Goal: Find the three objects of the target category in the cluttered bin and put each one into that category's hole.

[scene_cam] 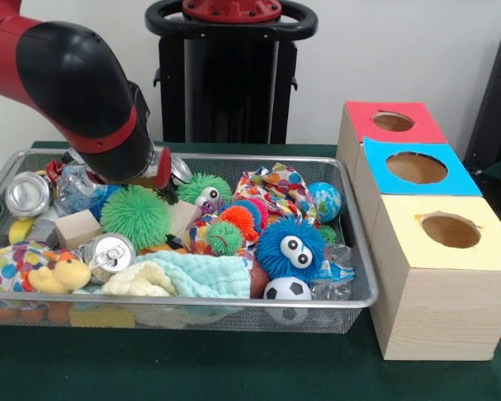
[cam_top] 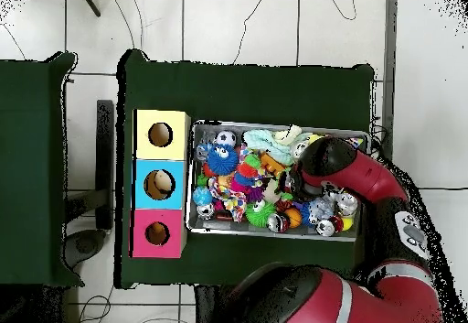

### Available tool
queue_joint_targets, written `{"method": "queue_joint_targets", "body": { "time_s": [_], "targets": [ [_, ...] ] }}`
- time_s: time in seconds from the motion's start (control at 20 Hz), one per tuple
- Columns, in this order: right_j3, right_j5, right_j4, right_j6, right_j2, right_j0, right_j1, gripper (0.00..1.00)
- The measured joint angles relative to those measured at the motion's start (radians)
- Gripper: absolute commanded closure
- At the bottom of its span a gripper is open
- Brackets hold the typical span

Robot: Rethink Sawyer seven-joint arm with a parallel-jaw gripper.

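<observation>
Wire bin on bench: balls, cans, cloths, toys mixed. Arm reaches into bin's rear; pincer state can't tell.

Green table w/ wire bin full of toys: blue fuzzy ball nr the boxes, soccer ball at bin's top-left corner, cans on rt side. Three boxes stacked in a column just left of bin: yellow, blue, red, each w/ a round hole. Red/black arm reached over bin's rt half, covering the gripper.
</observation>
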Motion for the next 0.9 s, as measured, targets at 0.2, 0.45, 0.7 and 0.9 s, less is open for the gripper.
{"method": "queue_joint_targets", "body": {
  "time_s": [0.2, 0.45, 0.7, 0.9],
  "targets": [
    [0.004, 0.0, 0.0, 0.0, 0.016, -0.01, -0.013, 0.0],
    [0.021, -0.015, 0.0, 0.0, 0.049, -0.029, -0.025, 0.0],
    [0.06, -0.125, 0.0, 0.0, 0.091, -0.064, -0.033, 0.0],
    [0.098, -0.204, 0.0, 0.0, 0.127, -0.098, -0.031, 0.0]
  ]
}}
